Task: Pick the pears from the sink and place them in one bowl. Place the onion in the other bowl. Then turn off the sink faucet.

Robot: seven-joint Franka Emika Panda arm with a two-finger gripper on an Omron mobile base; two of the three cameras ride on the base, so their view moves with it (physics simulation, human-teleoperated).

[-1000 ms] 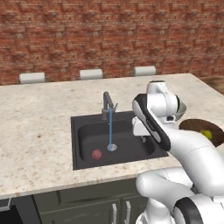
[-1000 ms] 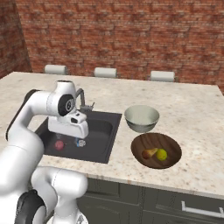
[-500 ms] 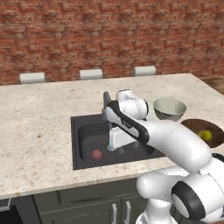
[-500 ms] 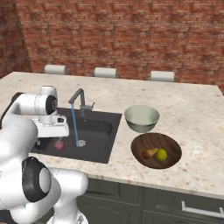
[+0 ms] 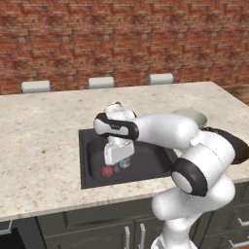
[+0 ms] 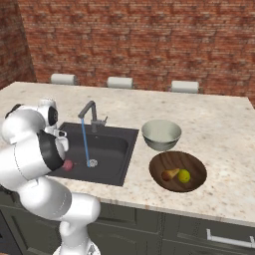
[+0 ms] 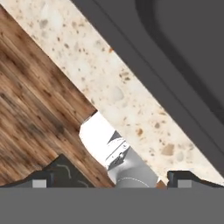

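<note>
Both pears lie in the dark wooden bowl, the brownish-orange pear beside the yellow-green pear. On the floor of the dark sink rests the pink-red onion, at its left end, also visible as the onion. A thin blue stream still falls from the faucet. The pale grey bowl holds nothing. My gripper hangs over the sink's left part, just above and beside the onion. In the hand view its fingertips stand wide apart with nothing between them.
The hand view looks across the sink rim, a strip of speckled counter and wooden floor. My arm's white links stretch across the sink's right half. Three pale chair backs line the counter's far edge.
The arm has swung leftward across the sink, from beside the faucet to its left end, and the hand has come down near the onion. Pears and bowls have not moved.
</note>
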